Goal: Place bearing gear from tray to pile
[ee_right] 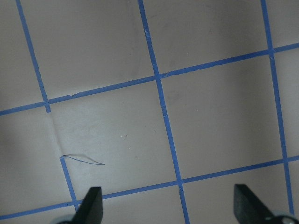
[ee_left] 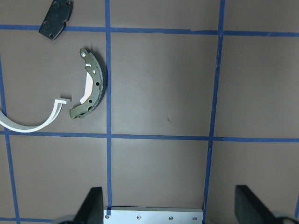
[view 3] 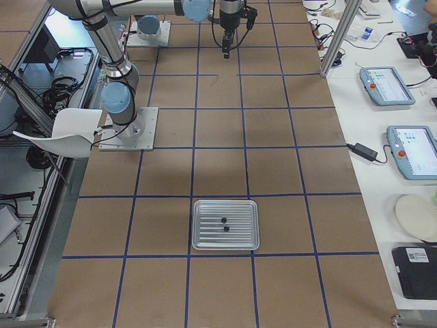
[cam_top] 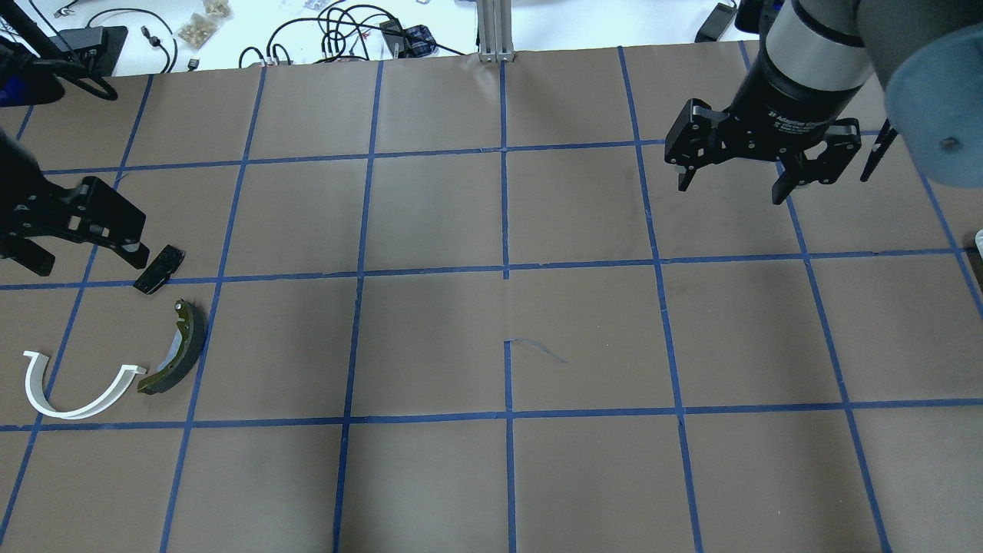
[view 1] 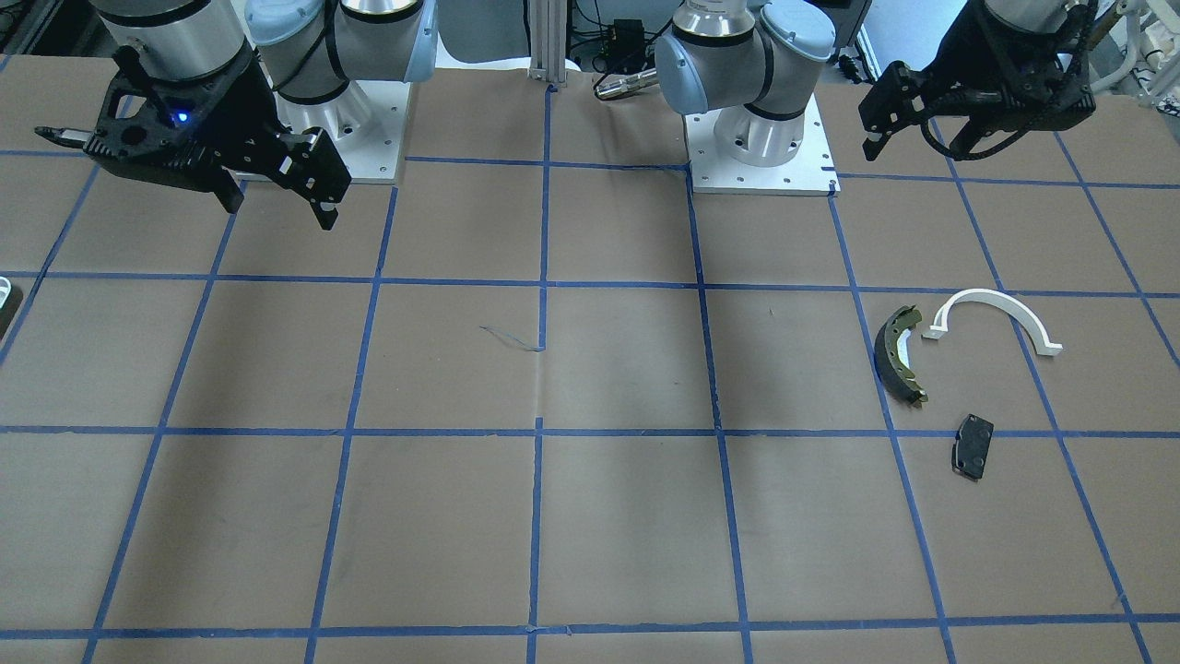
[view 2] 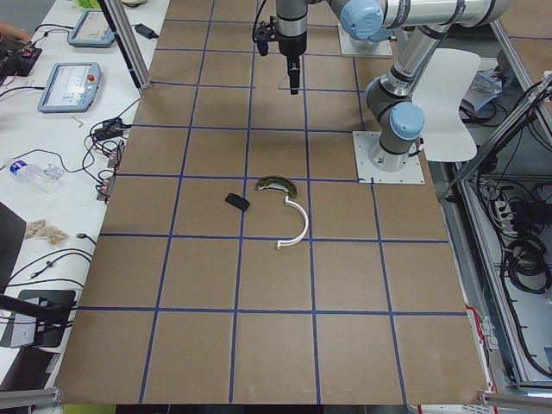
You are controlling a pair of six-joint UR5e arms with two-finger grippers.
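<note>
Tray (view 1: 5, 293) rim, white and rounded, shows only as a sliver at the 9 o'clock edge of the front-facing view. The table (view 1: 590, 516) is brown paper gridded with blue tape (view 1: 538, 431). At 3 o'clock sits the pile (view 1: 892, 369): olive brake shoe (view 1: 887, 350), white arch (view 1: 979, 296) and flat black brake pad (view 1: 973, 446), each apart. The right gripper (view 1: 278, 210) hangs at 10 o'clock, the left gripper (view 1: 914, 148) at 2 o'clock.

Overhead, both grippers have their jaws spread wide with nothing between them. The left one hovers at 9 o'clock just beside the brake pad, the right at 2 o'clock.

From the left end, a white bench (view 2: 60, 147) with teach pendants (view 2: 69, 86) and cables runs along 9 to 11 o'clock.

From the right end the whole tray shows, ribbed and silvery, toward 6 o'clock, with its long axis running 3 to 9 o'clock. Two small black bearing gears (view 3: 223, 219) lie near its middle, close but apart. They are too small to tell their facing or any long axis.

In the left wrist view the fingers (ee_left: 93, 207) stand wide apart. The brake shoe lies at 10 o'clock, its long axis roughly 12 to 6, bulging toward 3.

In the right wrist view the spread fingers (ee_right: 91, 205) frame only paper and tape.
</note>
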